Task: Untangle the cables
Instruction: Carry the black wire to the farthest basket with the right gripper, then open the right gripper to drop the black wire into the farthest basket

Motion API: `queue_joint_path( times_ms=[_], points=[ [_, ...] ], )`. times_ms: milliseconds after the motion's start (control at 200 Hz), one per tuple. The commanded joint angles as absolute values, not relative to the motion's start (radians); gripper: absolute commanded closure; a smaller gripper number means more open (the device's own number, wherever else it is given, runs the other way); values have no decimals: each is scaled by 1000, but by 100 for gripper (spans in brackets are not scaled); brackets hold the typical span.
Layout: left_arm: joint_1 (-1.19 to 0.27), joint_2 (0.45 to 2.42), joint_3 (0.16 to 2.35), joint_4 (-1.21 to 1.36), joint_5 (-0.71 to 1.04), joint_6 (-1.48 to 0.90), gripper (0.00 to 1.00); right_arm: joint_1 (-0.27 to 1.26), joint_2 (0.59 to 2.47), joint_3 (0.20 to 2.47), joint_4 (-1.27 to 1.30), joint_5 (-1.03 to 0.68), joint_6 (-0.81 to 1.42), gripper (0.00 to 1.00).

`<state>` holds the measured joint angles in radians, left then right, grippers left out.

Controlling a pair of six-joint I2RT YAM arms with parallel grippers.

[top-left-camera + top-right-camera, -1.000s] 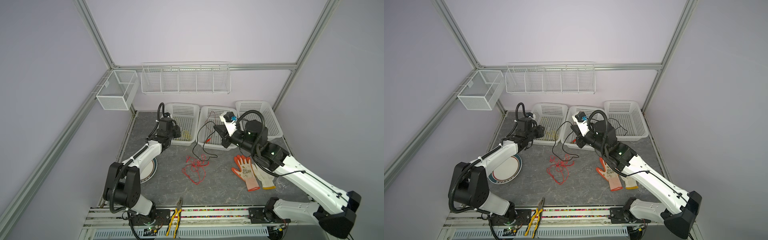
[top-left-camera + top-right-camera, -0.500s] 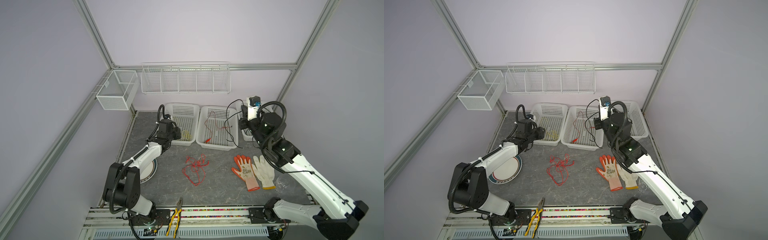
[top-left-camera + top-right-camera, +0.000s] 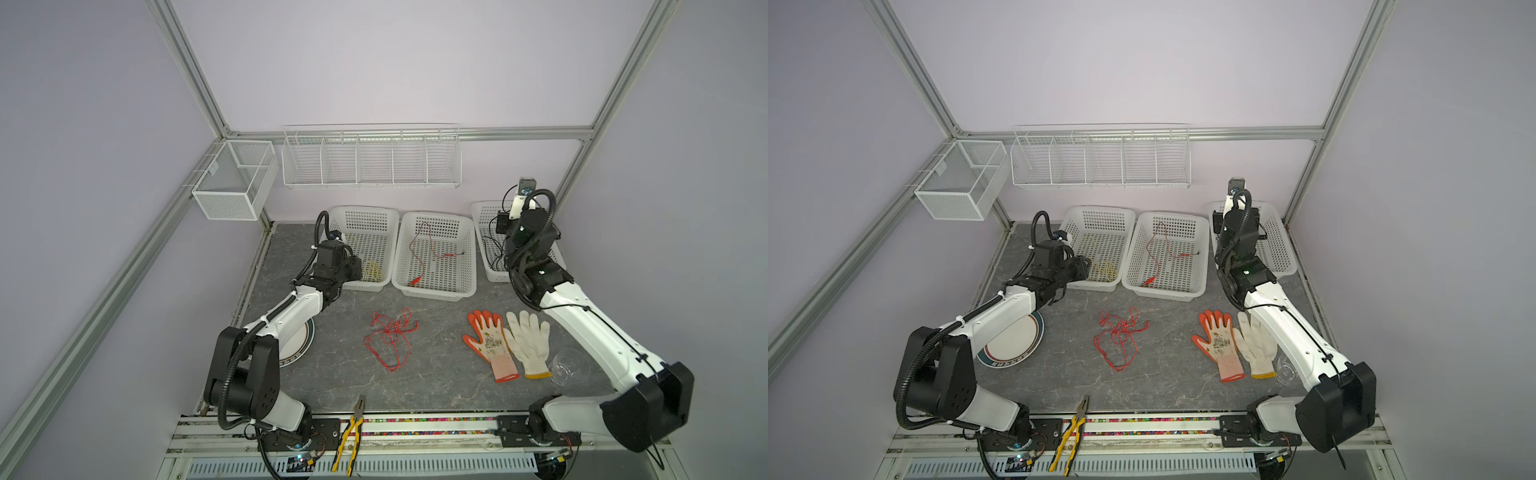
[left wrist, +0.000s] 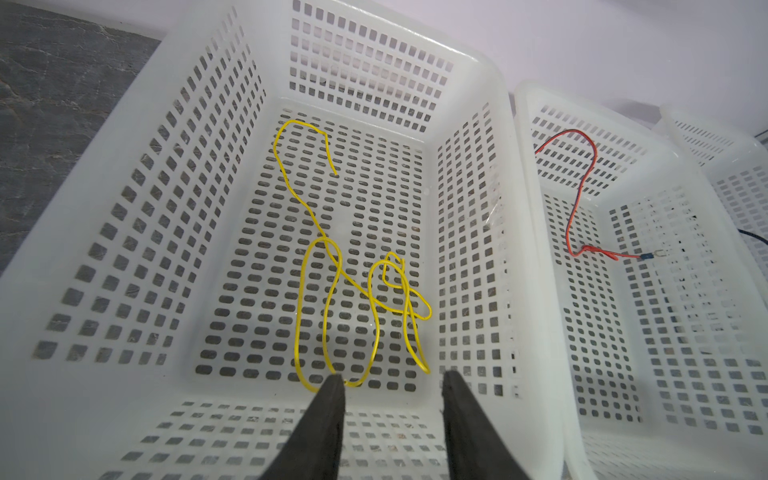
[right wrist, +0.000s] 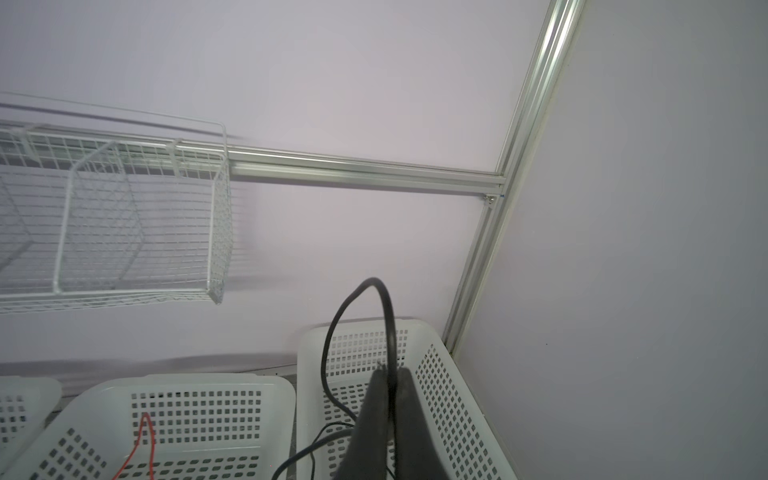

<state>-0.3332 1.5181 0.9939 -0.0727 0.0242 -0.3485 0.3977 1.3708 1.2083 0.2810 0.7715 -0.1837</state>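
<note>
Notably, right gripper point(image 5: 390, 370) was clamped on black cable point(image 5: 389, 324); slack arced up-frame from fingertips, then dropped into lower-ctr basket point(image 5: 449, 374). Left gripper point(image 4: 392, 374) stood part-open, empty, w/ yellow cable point(image 4: 297, 324) beyond its tips.

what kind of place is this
Most likely a robotics lab test cell: a left arm and right arm bolted to a front rail, an aluminium frame enclosing it, and white baskets.

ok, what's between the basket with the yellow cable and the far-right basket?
The middle basket, holding a red cable. Shows in both top views.
</note>
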Motion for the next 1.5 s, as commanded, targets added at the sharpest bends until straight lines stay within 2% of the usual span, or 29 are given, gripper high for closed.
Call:
queue_joint_path(
  times_ms=[0, 405, 650, 980, 1100, 1340, 1494],
  points=[
    [-336, 1496, 981, -73, 30, -364, 60, 372, 1436, 1149, 443, 867, -219, 94],
    [-344, 1496, 980, -103, 29, -360, 60, 263, 1627, 1073, 629, 989, -210, 94],
    [-352, 1498, 982, -104, 28, -357, 60, 190, 1686, 1088, 558, 998, -140, 94],
    [-374, 1484, 967, -103, 41, -334, 60, 178, 1757, 1126, 333, 801, 20, 91],
    [-382, 1466, 947, -100, 48, -322, 59, 178, 1760, 1126, 292, 763, 51, 82],
    [-395, 1419, 881, -102, 64, -325, 59, 178, 1707, 1122, 217, 637, 85, 45],
    [-408, 1379, 842, -127, 57, -325, 58, 190, 1656, 1118, 187, 545, 91, 35]
  ],
)
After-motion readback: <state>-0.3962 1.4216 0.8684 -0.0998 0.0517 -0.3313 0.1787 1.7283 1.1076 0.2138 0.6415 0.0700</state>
